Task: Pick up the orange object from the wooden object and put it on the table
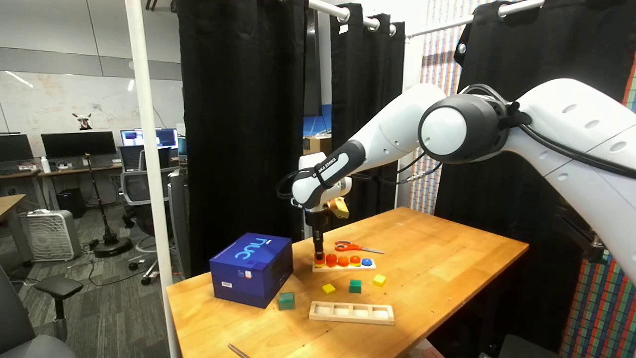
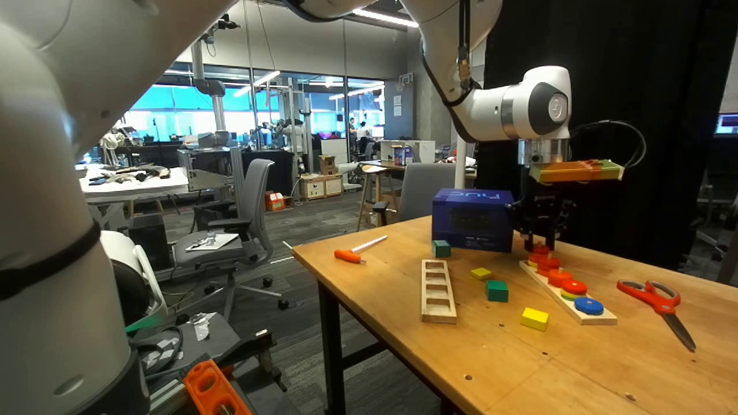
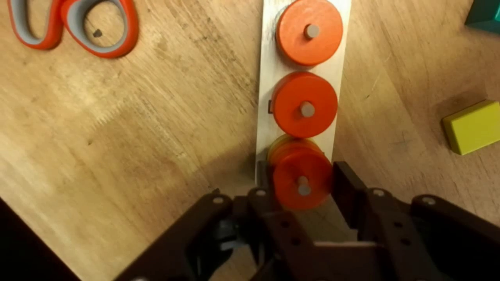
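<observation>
Hand [image 3: 301, 175], black, two-fingered: clasps by both sides an orange disc [image 3: 293, 179], which stands over a yellow disc [image 3: 287, 142] at one end of a wooden pegboard [image 3: 269, 70], a peg tip [image 3: 304, 190] showing through its middle; whether the disc is raised, cannot tell. Farther along the same pegboard: three red-orange discs [image 2: 559, 278], then one blue disc [image 2: 588, 305]. Counter [image 1: 437, 248], honey-coloured wood, bears the pegboard; red-handled scissors [image 2: 663, 305] to one side; two green blocks [image 2: 497, 291], two yellow blocks [image 2: 535, 319] and a four-compartment wooden tray [image 1: 352, 319] to the other; also a blue box [image 2: 473, 219] and an orange-handled tool [image 2: 349, 256].
</observation>
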